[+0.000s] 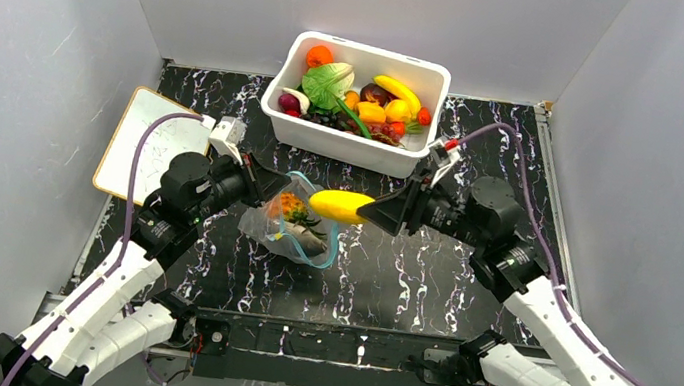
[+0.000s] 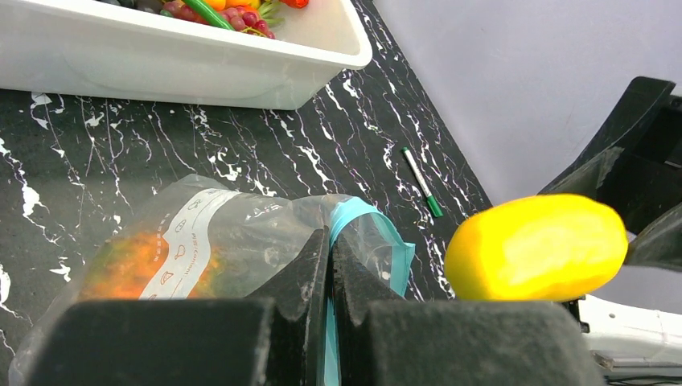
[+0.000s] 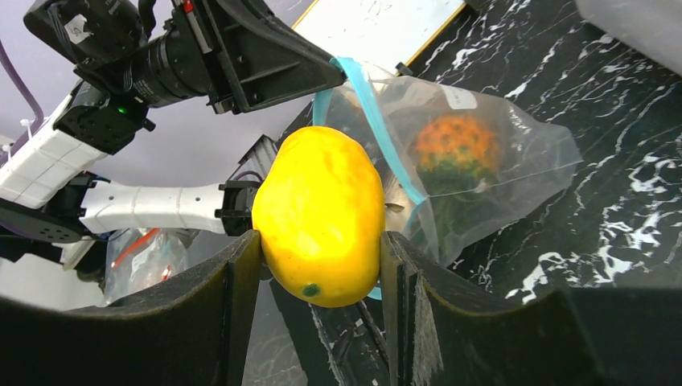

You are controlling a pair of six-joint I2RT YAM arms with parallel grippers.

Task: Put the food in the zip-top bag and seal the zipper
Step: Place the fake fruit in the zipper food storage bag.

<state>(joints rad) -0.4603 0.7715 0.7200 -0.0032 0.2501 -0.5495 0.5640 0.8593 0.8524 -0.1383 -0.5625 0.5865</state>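
As the left gripper [image 2: 330, 243] jaws clench the zipper [image 2: 359, 211], the right gripper [image 3: 322, 269] jaws grasp a yellow fruit [image 3: 320, 201] at two o'clock of the zip-top bag [image 1: 303, 240].

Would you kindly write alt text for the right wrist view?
The right jaws clamp a yellow fruit before the open mouth of a clear bag holding a pineapple. The left jaws pinch the bag's blue zipper.

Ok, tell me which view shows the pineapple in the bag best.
Right wrist. The pineapple shows large and sharp through the bag, with its orange body and green leaves both clear. The top view shows it small, from above. The left wrist shows only an orange blur behind printed plastic.
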